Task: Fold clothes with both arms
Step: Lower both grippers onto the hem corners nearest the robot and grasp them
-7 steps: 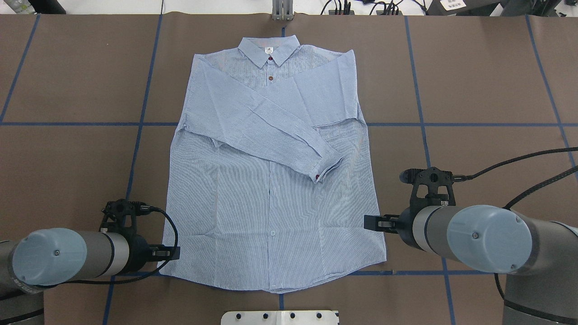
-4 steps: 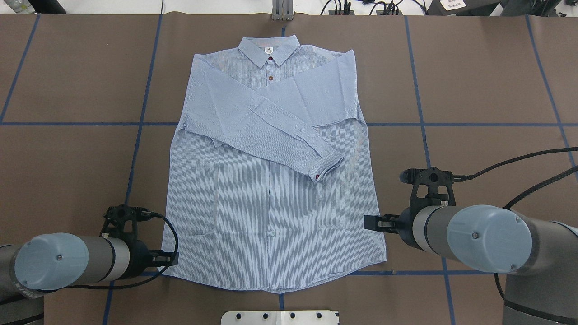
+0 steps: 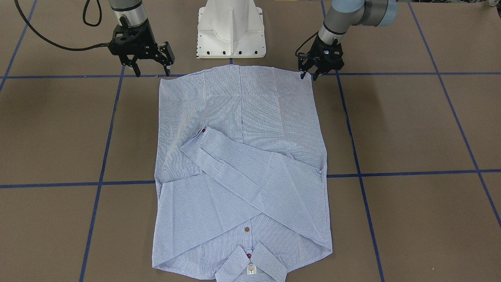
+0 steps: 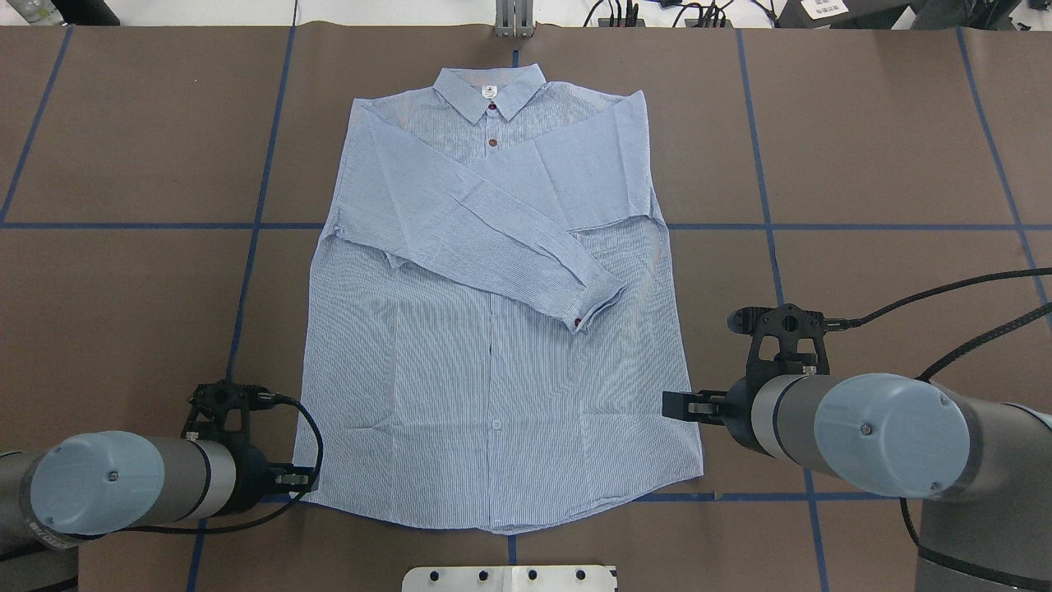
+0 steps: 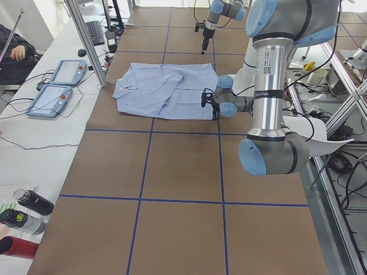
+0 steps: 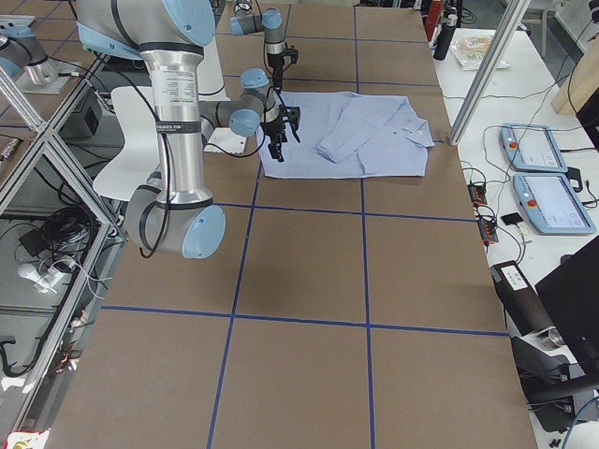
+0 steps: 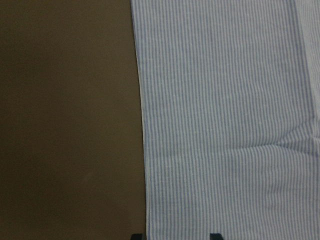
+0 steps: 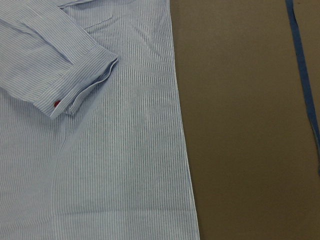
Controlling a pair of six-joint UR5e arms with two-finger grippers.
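Overhead exterior view: the light blue, finely white-striped long-sleeved button shirt lies flat and front up in the middle of the brown table, which is crossed by blue tape lines. Its collar is at the far edge and its hem is toward the robot. Both sleeves are folded in across the chest. The upper sleeve runs diagonally, and its cuff, with a reddish-brown button, rests on the body.

The black left fingers sit low at the hem corner on the robot's left side. The left wrist view shows their two tips apart, straddling the shirt's side edge, with nothing pinched.

The black right fingers hang just beside the opposite side edge, near the other hem corner. The front-facing view shows them spread wide and gripping nothing.

A white pedestal base stands between the two silver-grey arms, just behind the hem.
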